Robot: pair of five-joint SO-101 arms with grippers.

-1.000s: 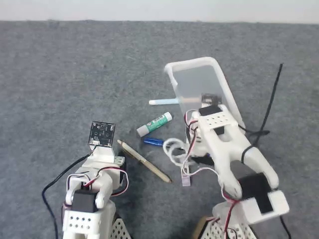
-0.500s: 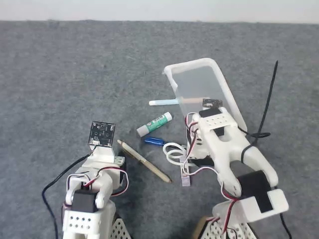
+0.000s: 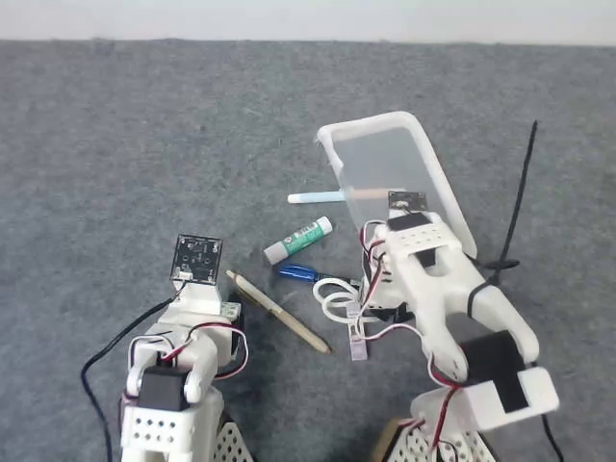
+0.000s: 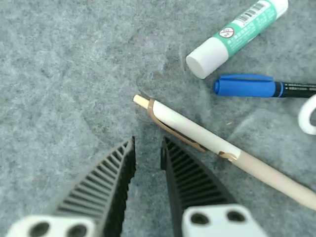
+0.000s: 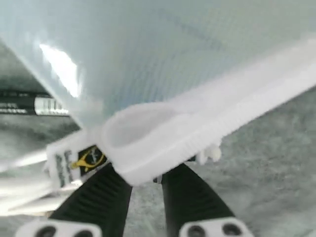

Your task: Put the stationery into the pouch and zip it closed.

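Observation:
The translucent pouch (image 3: 385, 168) with a white zip edge lies at the right, its near end tilted up. My right gripper (image 5: 147, 173) is shut on that white edge (image 5: 163, 133). A light blue pen (image 3: 316, 197) lies with one end at the pouch's side. On the grey carpet lie a green-and-white glue stick (image 3: 298, 239), a blue marker (image 3: 296, 272) and a beige pen (image 3: 279, 310). My left gripper (image 4: 148, 143) hangs just short of the beige pen's (image 4: 212, 143) clip end, fingers nearly together with nothing between them. The glue stick (image 4: 237, 37) and marker (image 4: 247, 86) lie beyond it.
White cable loops (image 3: 332, 294) lie on the carpet beside the marker and the beige pen's tip. A black cable (image 3: 520, 192) runs along the pouch's right side. Bare carpet stretches to the left and far side.
The right gripper has closed on the pouch's edge. The left arm and the loose stationery have not moved.

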